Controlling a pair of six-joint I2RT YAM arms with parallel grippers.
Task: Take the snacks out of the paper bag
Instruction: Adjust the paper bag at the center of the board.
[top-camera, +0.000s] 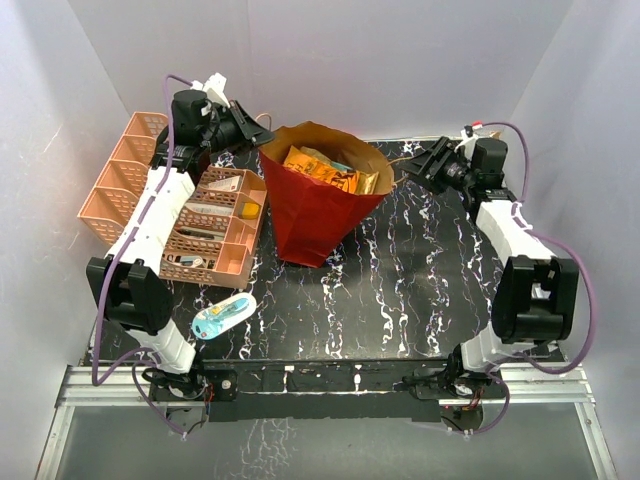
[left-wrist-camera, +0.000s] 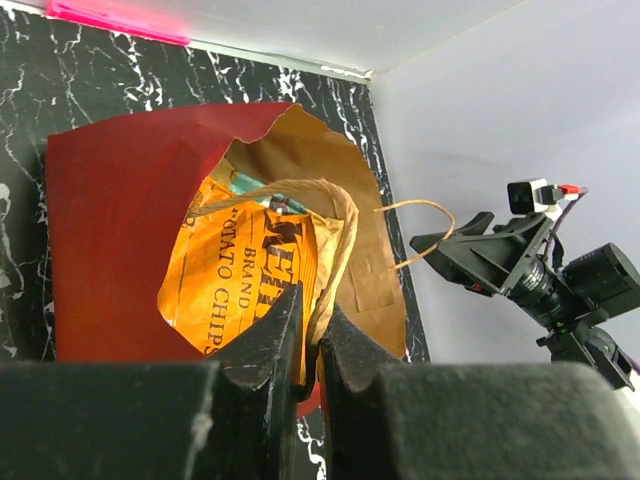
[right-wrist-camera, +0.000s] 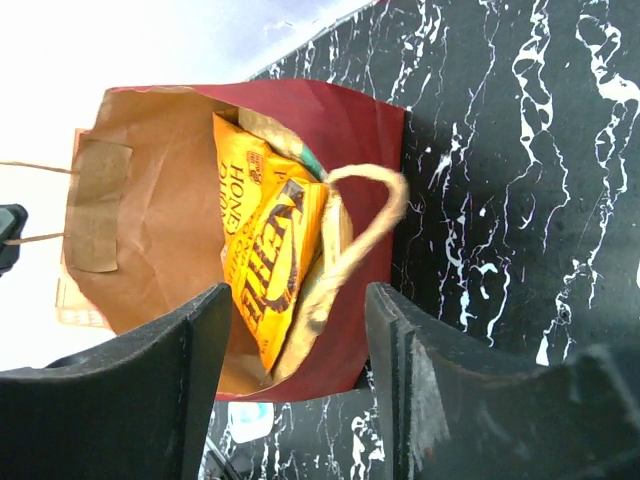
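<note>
The red paper bag (top-camera: 310, 215) stands upright at the back of the black marble table, its mouth open. Inside lie snacks: an orange potato chip bag (top-camera: 320, 165) on top and a teal packet edge (left-wrist-camera: 245, 185) behind it. My left gripper (top-camera: 255, 135) is at the bag's left rim, and its jaws (left-wrist-camera: 312, 305) are shut on the twine handle (left-wrist-camera: 330, 200). My right gripper (top-camera: 412, 165) hovers open just right of the bag. In the right wrist view its fingers (right-wrist-camera: 298, 300) frame the other handle (right-wrist-camera: 370, 215) and the chip bag (right-wrist-camera: 265, 250) without touching them.
A pink basket organizer (top-camera: 215, 235) with small items sits left of the bag, under my left arm. A second pink organizer (top-camera: 120, 185) leans on the left wall. A blue-white blister pack (top-camera: 222, 317) lies near the front left. White walls close in on three sides.
</note>
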